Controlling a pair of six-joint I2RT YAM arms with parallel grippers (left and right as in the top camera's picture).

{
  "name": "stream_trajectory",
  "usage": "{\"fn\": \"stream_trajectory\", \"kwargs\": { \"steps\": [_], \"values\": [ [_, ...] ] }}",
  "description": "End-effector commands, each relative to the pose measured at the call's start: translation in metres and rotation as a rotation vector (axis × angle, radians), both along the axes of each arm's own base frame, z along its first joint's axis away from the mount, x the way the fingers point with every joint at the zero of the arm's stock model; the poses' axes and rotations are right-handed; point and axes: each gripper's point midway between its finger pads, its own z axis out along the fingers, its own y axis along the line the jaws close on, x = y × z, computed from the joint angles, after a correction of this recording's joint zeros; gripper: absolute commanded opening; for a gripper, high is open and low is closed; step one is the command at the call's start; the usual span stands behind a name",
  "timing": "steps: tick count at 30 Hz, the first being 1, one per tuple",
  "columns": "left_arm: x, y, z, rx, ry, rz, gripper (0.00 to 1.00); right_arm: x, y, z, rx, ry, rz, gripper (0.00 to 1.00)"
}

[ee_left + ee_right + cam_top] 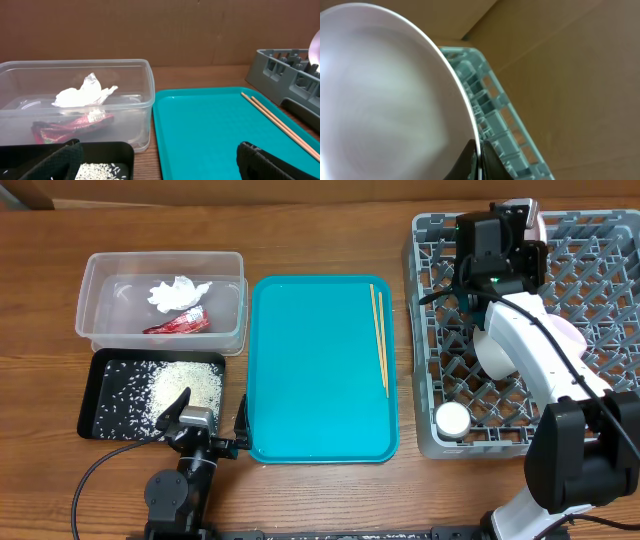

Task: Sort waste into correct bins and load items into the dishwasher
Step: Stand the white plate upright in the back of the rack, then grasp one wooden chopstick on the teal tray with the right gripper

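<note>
The clear tub (100,275) holds the white tissue (180,292) and the red wrapper (178,323); both also show in the left wrist view, tissue (82,95) and wrapper (70,125). The black tray (100,415) holds the rice (185,385). The chopsticks (380,335) lie on the teal tray's right side. My left gripper (207,414) is open and empty at the table's front, between the black tray and the teal tray. My right gripper (512,228) is shut on the rim of a pale pink plate (385,100), held on edge over the far side of the grey dish rack (600,270).
The teal tray (310,380) lies in the middle of the table. In the rack stand a bowl (497,352), a small cup (452,418) and a pale pink dish (565,330) partly under my right arm.
</note>
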Motion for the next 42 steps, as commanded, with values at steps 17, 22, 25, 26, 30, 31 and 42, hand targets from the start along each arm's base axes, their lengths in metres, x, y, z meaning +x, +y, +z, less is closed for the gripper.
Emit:
{"fn": "stream_trajectory", "kwargs": {
  "steps": [17,22,25,26,30,31,42],
  "values": [
    [0.0,-0.001,-0.001,-0.007,-0.006,-0.008,1.0,-0.066,0.235,0.042,0.851,0.094,0.796,0.66],
    [0.0,-0.001,0.0,-0.007,-0.006,-0.008,1.0,-0.114,0.298,-0.004,1.008,0.356,0.908,0.56],
    [0.0,-0.001,-0.001,-0.007,-0.006,-0.008,1.0,-0.122,0.317,-0.045,0.976,0.47,0.897,0.53],
    [0.0,-0.001,0.0,-0.007,-0.006,-0.008,1.0,-0.12,0.318,-0.057,0.947,0.492,0.878,0.52],
    [0.0,-0.001,0.0,-0.007,-0.006,-0.008,1.0,-0.091,0.304,-0.101,0.802,0.474,0.74,0.45],
    [0.0,-0.001,-0.001,-0.007,-0.006,-0.008,1.0,-0.084,0.3,-0.107,0.785,0.455,0.712,0.45],
    [0.0,-0.001,0.0,-0.007,-0.006,-0.008,1.0,-0.041,0.273,-0.176,0.738,0.448,0.592,0.34]
  ]
}}
